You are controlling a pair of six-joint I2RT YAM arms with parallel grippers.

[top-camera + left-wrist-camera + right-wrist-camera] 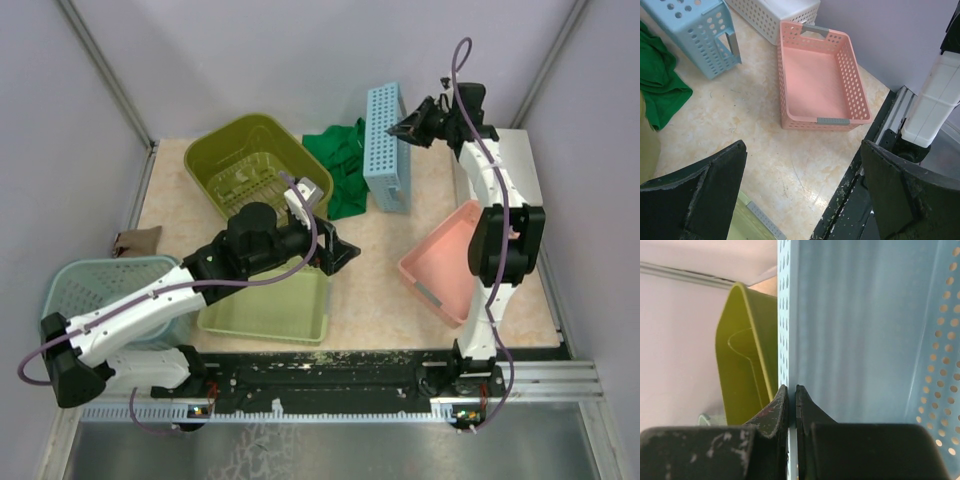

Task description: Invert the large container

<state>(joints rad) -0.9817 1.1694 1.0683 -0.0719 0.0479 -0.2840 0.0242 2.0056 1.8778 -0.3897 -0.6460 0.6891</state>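
A tall light-blue perforated basket [388, 150] stands on its side at the back of the table, tilted. My right gripper [405, 128] is shut on its thin wall; in the right wrist view the jaws [791, 395] pinch the blue wall [865, 340] between them. A large olive-green bin [255, 165] lies tilted at the back left and shows beside the blue wall in the right wrist view [747, 355]. My left gripper [340, 252] is open and empty over the table's middle; its fingers [695, 195] stand wide apart above bare tabletop.
A light-green basket [265, 305] sits under the left arm. A pink basket [445, 265] is at the right, by the right arm's base. A green cloth [340, 160] lies between bin and blue basket. A teal basket [90, 290] is far left, a white basket [775, 15] far right.
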